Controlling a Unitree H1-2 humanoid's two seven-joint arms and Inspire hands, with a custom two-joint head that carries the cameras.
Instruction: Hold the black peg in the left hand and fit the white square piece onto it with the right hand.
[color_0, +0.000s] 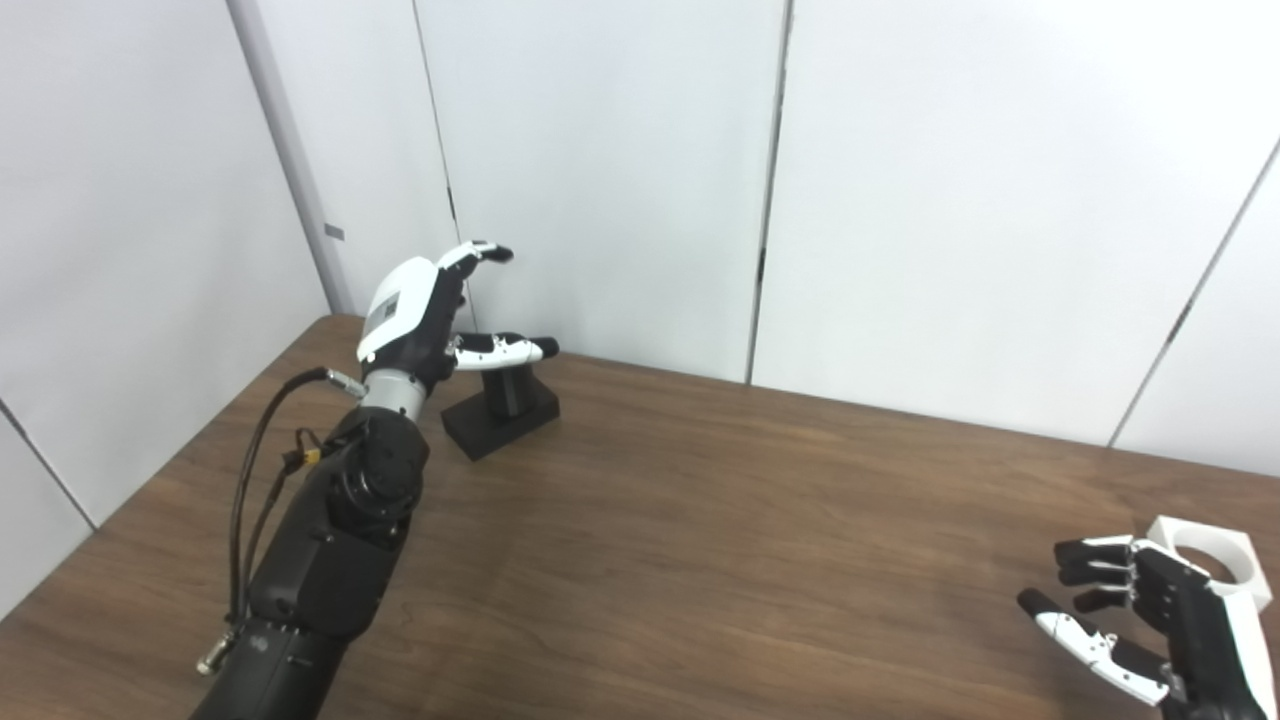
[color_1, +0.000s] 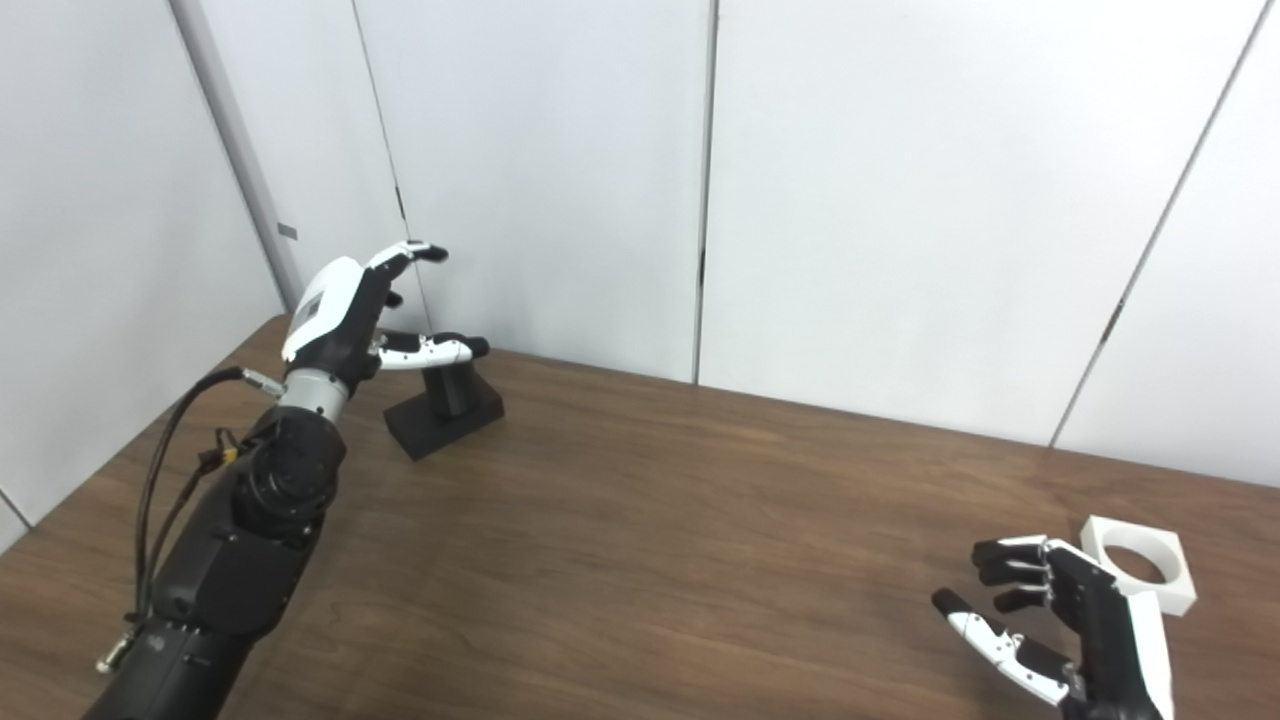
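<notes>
Nearest, right hand (color_1: 1075, 625) open, white square ring piece (color_1: 1140, 572) just behind. Left hand (color_0: 430, 315) open above black base-mounted peg (color_0: 505, 400) on brown wooden tabletop (color_0: 750, 520).

Two head cameras, side by side, look down at the same wooden table (color_0: 700, 520).

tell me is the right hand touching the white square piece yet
Cannot tell. In the right eye view the right hand is open beside the white square piece, overlapping its edge; no gap or contact shows plainly.
</notes>
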